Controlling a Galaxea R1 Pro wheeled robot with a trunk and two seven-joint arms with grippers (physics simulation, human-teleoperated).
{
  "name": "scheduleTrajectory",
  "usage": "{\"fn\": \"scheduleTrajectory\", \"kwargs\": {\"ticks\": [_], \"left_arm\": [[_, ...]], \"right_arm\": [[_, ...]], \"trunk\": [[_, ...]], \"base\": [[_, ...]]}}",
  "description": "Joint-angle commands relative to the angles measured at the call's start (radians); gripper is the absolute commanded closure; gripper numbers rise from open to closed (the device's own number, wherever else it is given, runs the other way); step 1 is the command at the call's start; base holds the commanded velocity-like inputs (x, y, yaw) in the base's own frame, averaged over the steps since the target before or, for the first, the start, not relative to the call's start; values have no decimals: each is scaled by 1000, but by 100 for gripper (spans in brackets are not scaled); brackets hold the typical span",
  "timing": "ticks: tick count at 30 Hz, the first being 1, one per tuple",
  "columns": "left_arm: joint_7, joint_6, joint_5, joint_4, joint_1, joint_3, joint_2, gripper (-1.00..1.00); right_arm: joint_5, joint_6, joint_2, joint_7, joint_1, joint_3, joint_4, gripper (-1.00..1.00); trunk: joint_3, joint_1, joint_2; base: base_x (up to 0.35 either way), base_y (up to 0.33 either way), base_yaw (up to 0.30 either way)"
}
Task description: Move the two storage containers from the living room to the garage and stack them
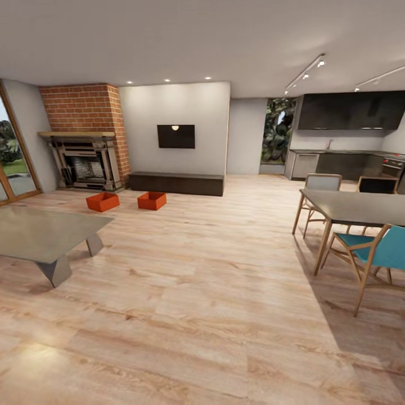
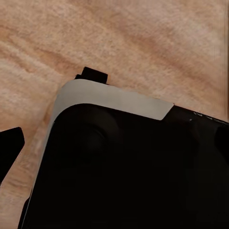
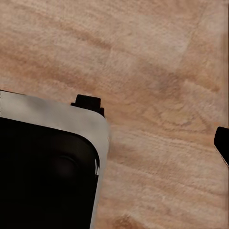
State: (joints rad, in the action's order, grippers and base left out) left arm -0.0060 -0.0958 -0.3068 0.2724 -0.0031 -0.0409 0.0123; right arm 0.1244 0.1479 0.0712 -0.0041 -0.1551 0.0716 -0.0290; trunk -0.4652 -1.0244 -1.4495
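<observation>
Sitting apart on the plank floor (image 1: 214, 304), two storage containers (image 1: 102, 202) (image 1: 152, 200) are looking light, stiff, rim-graspable; gripper states I cannot tell.

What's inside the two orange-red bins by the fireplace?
Left orange-red open-top bin and right orange-red bin show only orange inner walls, nothing sticking out above the rims. Near walls hide their bottoms, so emptiness isn't certain.
</observation>
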Motion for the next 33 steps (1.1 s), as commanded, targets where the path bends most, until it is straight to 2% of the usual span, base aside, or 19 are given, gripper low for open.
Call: {"fn": "scheduleTrajectory", "kwargs": {"ticks": [1, 33], "left_arm": [[-1, -7, -5, 2, 0, -4, 0, -100], [0, 3, -6, 1, 0, -5, -1, -100]], "right_arm": [[3, 6, 0, 0, -1, 7, -3, -100], [4, 5, -6, 0, -1, 8, -2, -100]], "trunk": [[-1, -1, 0], [-1, -1, 0]], "base": [[325, 0, 0], [325, 0, 0]]}}
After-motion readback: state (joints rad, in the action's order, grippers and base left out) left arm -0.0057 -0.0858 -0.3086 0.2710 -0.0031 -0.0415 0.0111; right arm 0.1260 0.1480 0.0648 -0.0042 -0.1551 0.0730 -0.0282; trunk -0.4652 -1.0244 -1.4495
